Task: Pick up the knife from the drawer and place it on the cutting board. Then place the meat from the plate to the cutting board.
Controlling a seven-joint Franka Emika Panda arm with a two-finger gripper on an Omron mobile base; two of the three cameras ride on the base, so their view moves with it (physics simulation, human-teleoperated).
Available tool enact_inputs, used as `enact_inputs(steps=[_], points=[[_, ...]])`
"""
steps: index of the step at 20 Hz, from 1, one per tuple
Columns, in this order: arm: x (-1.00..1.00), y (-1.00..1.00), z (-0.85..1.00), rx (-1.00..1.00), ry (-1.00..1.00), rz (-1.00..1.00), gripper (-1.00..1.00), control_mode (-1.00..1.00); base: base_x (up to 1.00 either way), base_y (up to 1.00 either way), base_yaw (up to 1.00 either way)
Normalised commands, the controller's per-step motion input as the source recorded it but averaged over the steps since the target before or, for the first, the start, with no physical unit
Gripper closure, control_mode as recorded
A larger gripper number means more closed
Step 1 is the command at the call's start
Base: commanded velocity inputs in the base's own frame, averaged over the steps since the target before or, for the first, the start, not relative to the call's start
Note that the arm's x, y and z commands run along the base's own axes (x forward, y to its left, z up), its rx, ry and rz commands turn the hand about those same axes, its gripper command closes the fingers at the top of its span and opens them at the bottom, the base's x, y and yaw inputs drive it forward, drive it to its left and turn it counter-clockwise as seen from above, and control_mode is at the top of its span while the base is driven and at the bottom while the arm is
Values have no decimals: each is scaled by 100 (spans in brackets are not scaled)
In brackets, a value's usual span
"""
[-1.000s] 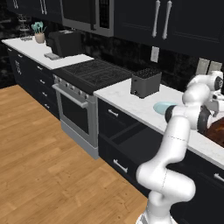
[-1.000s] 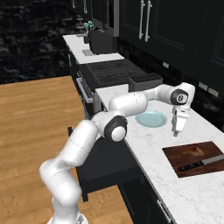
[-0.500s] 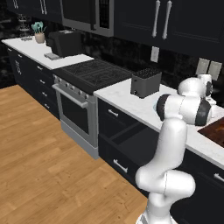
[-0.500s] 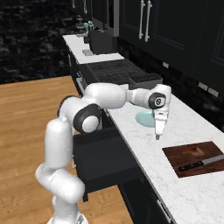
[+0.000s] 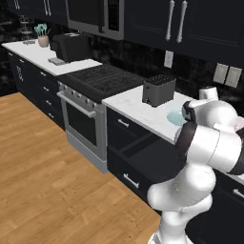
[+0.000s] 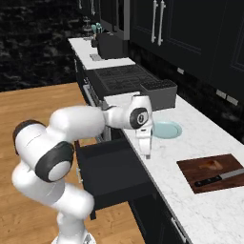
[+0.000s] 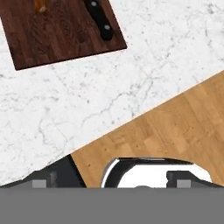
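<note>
**Gripper over counter edge; knife and meat on cutting board**

The gripper (image 6: 147, 153) points down over the front edge of the white marble counter (image 6: 190, 195), just above the open drawer (image 6: 112, 174). Its fingers appear close together in the right base view, but the hand view shows a wide gap between them, so the jaws are parted. Nothing is seen held between them.

Directly below and beside the gripper, the drawer stands pulled out from the black cabinet front, its dark inside exposed.

Just behind the gripper, toward the wall, the pale blue plate (image 6: 166, 129) lies on the counter. Its surface appears bare.

Farther along the counter, well apart from the gripper, the cutting board (image 6: 214, 172) lies flat. The knife (image 6: 212, 179) rests on it near its front edge, black handle toward the gripper, blade extending past the board's far end. A small reddish-brown piece, the meat (image 6: 210, 166), lies on the board beside the knife.

Beyond the plate stands the toaster (image 6: 159, 91), then the stove (image 6: 119, 76).

In the hand view, the cutting board (image 7: 61, 30) and knife handle (image 7: 99, 19) are at the top edge.
</note>
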Motion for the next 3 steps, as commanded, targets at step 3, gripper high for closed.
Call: enact_inputs(steps=[3], points=[[-28,48,100,-3,8,14,-100,-100,0,0,0]])
